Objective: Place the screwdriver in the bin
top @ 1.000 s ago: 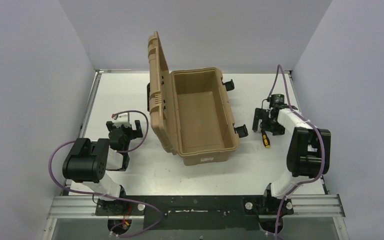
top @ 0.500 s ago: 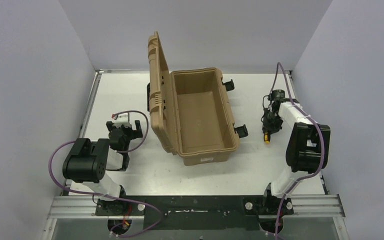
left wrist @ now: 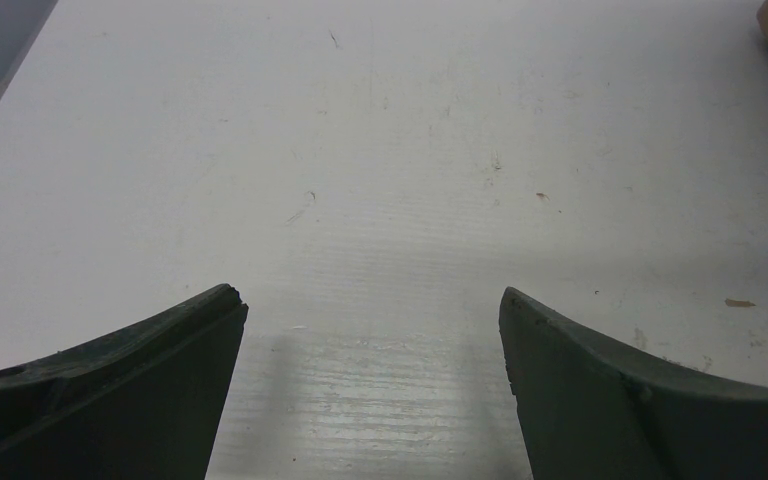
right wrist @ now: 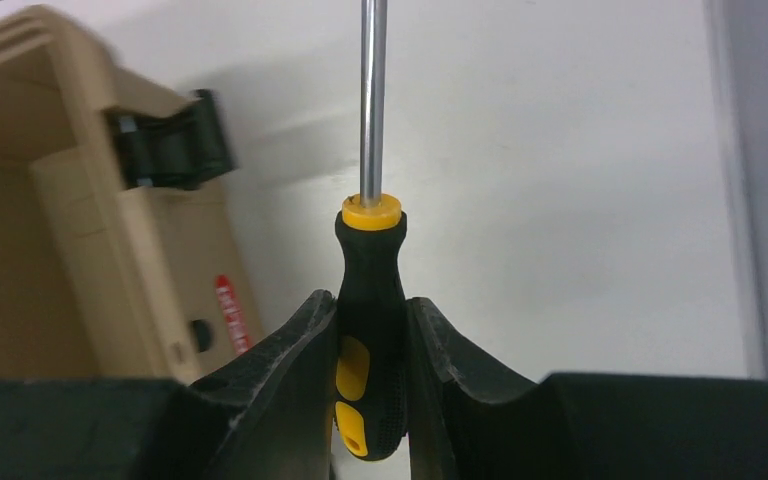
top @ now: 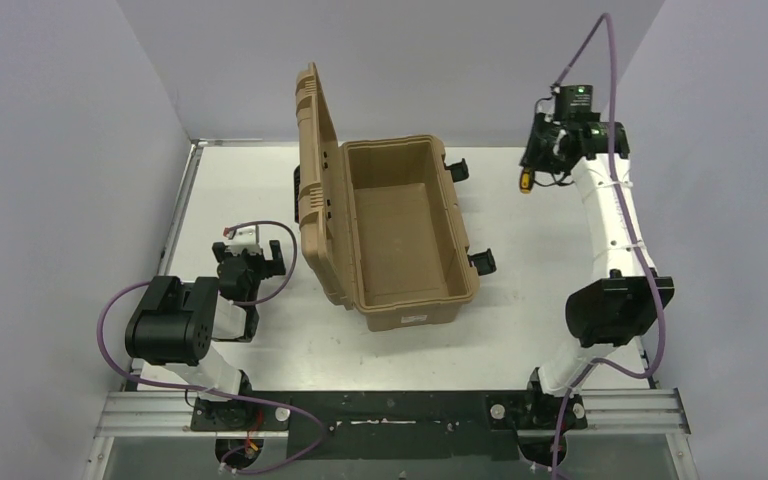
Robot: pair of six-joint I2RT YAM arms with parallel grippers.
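My right gripper (right wrist: pixel 372 325) is shut on the screwdriver (right wrist: pixel 370 270), its black and yellow handle pinched between the fingers and its silver shaft running off the top of the right wrist view. From above, the right gripper (top: pixel 543 160) hangs high over the back right of the table, with the screwdriver (top: pixel 526 180) below it, right of the bin (top: pixel 405 225). The tan bin stands in the middle with its ribbed lid (top: pixel 315 180) upright on the left side. My left gripper (left wrist: pixel 370 305) is open over bare table, near the left arm's base (top: pixel 250 262).
The bin's black latches (top: pixel 457 168) stick out on its right side, and one latch (right wrist: pixel 165 150) shows in the right wrist view. Grey walls close the table at the back and both sides. A white table surface (top: pixel 540 300) lies right of the bin.
The right gripper closed on the screwdriver where it lay right of the bin, then lifted it up and toward the back right. The left arm has not moved.
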